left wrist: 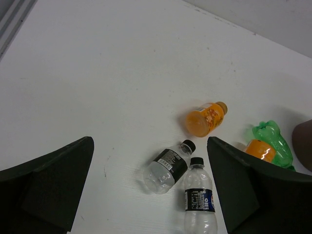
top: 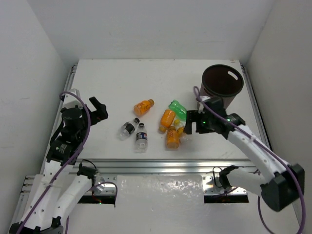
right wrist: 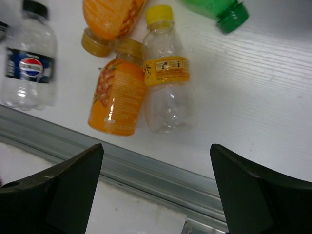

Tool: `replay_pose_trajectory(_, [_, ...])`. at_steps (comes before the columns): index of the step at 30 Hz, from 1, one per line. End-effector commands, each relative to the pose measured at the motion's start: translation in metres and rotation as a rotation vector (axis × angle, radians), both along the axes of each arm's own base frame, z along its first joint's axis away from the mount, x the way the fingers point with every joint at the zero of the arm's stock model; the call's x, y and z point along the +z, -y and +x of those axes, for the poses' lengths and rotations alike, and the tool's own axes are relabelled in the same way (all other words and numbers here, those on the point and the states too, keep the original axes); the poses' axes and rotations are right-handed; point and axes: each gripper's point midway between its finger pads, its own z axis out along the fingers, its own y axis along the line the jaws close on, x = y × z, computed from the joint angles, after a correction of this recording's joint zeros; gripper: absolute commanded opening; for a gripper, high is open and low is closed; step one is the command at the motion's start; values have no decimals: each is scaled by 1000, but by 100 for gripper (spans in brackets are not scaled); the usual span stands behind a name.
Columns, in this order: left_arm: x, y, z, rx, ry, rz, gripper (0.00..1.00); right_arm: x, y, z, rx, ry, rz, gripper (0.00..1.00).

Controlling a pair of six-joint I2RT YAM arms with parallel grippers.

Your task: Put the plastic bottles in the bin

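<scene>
The dark brown bin (top: 214,93) stands at the back right. Plastic bottles lie mid-table: two clear ones with dark caps (top: 128,128) (top: 141,137), three orange ones (top: 143,106) (top: 166,120) (top: 172,137) and a green one (top: 177,109). My left gripper (top: 100,109) hangs open, left of the clear pair (left wrist: 168,165) (left wrist: 199,200), empty. My right gripper (top: 192,124) is open above the cluster's right side, beside the bin. Its view shows an orange bottle (right wrist: 117,97), a clear yellow-capped bottle (right wrist: 166,83) and the green cap (right wrist: 231,17) beyond its fingers.
A metal rail (right wrist: 146,170) runs along the table's near edge. White walls close in the table on the left, back and right. Purple cables trail along both arms.
</scene>
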Motion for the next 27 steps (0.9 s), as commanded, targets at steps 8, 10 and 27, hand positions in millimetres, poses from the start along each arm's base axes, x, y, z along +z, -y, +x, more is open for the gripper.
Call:
replay_pose_trajectory(8, [6,9,5,-42,27,-11,100,-87,-13,40,75,-27,-379,78])
replay_pose_trajectory(10, [4,11,6,-51,21,-11,100,-104,-10,42,74,-46,-417,76])
replay_pose_trajectory(27, [2,13,8,-62,11,-7,100,-47,-23,17,102,31,-365,41])
